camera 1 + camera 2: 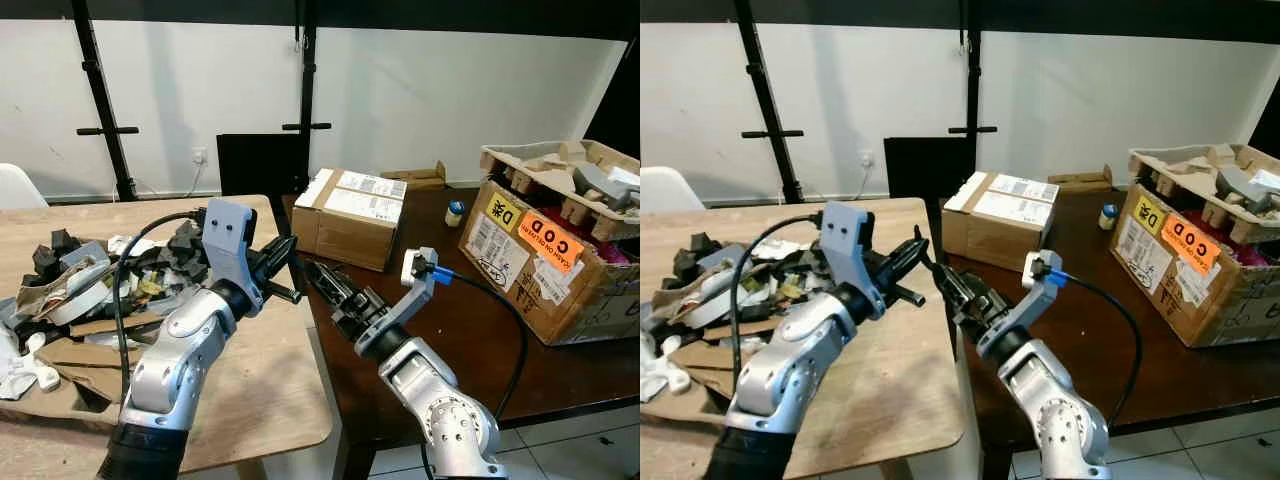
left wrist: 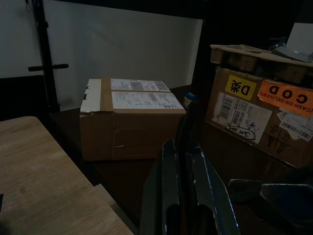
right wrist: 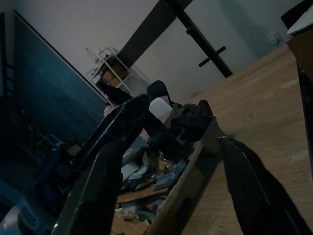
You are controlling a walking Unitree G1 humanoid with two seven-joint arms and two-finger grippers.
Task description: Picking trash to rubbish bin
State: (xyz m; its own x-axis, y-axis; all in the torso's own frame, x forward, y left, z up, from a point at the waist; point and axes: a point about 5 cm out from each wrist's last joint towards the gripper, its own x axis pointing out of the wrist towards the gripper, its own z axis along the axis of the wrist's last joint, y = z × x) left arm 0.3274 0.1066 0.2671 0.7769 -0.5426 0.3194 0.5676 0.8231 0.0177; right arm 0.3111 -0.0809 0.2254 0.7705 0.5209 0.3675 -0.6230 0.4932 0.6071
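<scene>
Left eye view first: you've got a light wooden table [image 1: 270,400] on the robot's left with a heap of trash [image 1: 90,285] piled in a shallow, open cardboard box, well over toward the left edge. Your left gripper [image 1: 283,262] is raised above that table's right side, near the heap but not touching it, pointing toward the dark table [image 1: 470,330]. Your right gripper [image 1: 322,280] hangs just over the gap between the two tables, aimed back at the left one, so the two sets of fingers nearly meet. On the dark table sit a taped brown box [image 1: 350,215], a small blue-capped bottle [image 1: 454,212] and a big carton [image 1: 555,270] with an orange COD sticker.

Left wrist view: it's dim, but your left fingers [image 2: 200,191] are closed on a thin black piece, pointing at the taped box.

Right wrist view: your right fingers [image 3: 105,166] are spread wide apart and empty, I think; it's murky. Past them is the trash heap in its cardboard box.
</scene>
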